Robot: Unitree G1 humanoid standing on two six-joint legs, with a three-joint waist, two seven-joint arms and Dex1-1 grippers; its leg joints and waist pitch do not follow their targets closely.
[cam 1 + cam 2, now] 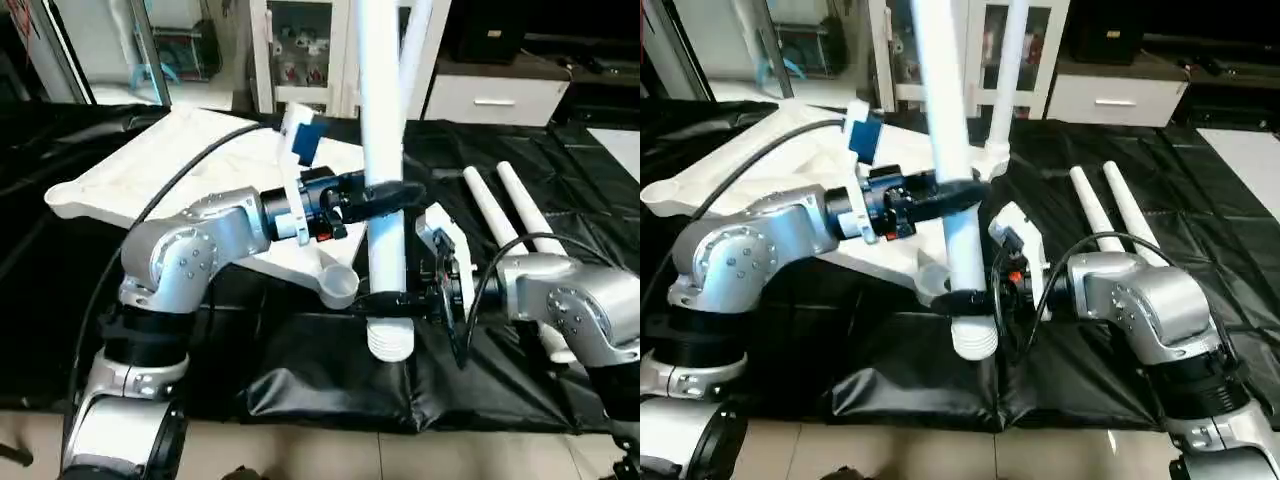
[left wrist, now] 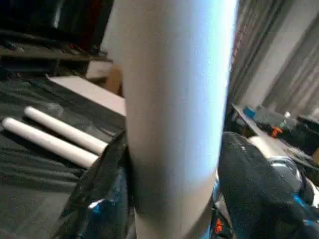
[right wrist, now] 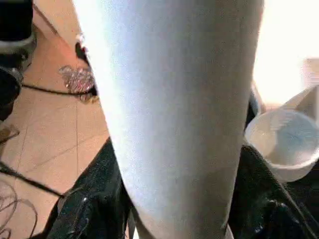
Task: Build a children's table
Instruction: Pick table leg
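Observation:
The children's table top (image 1: 180, 160) lies underside up on the black cloth at the back left. One leg (image 1: 1008, 60) stands in a far corner socket. I hold a second white leg (image 1: 385, 240) upright, its ribbed end (image 1: 390, 340) down, just right of the near corner socket (image 1: 340, 283). My left gripper (image 1: 388, 195) is shut on this leg at mid-height. Lower down, just above the ribbed end, my right gripper (image 1: 385, 300) is shut on it too. In the right wrist view the open socket (image 3: 286, 142) sits beside the leg (image 3: 169, 124).
Two more legs (image 1: 490, 210) (image 1: 530, 215) lie side by side on the black-draped work table (image 1: 300, 380) behind my right arm. The table's front edge runs just below the held leg. A white cabinet (image 1: 500, 95) stands behind the table.

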